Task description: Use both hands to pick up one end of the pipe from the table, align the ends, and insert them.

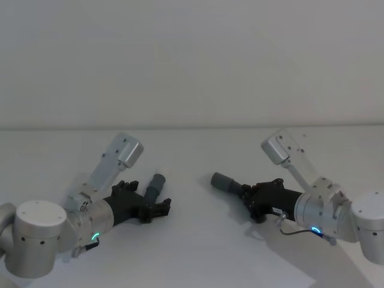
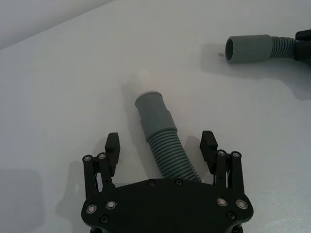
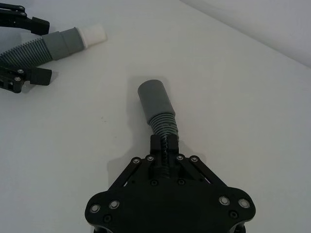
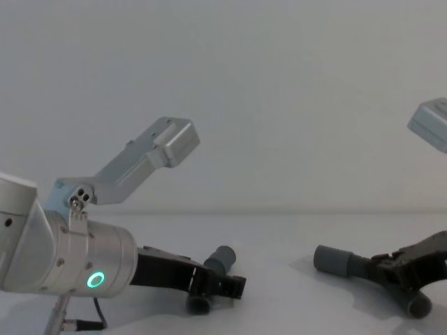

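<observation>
Left gripper (image 2: 161, 140) is sitting wide open down at the table (image 1: 192, 258), fingers (image 2: 112, 145) either side of a ribbed pipe piece (image 2: 167, 153) but not touching it. Right gripper (image 3: 165, 144) is clamped tight on the ribbed body of the other piece (image 3: 164, 124). Further out, the left piece ends in a grey sleeve (image 2: 153, 111) with a white tip (image 2: 141, 80). The right one's open grey collar (image 3: 155, 99) points over toward it, well apart.
</observation>
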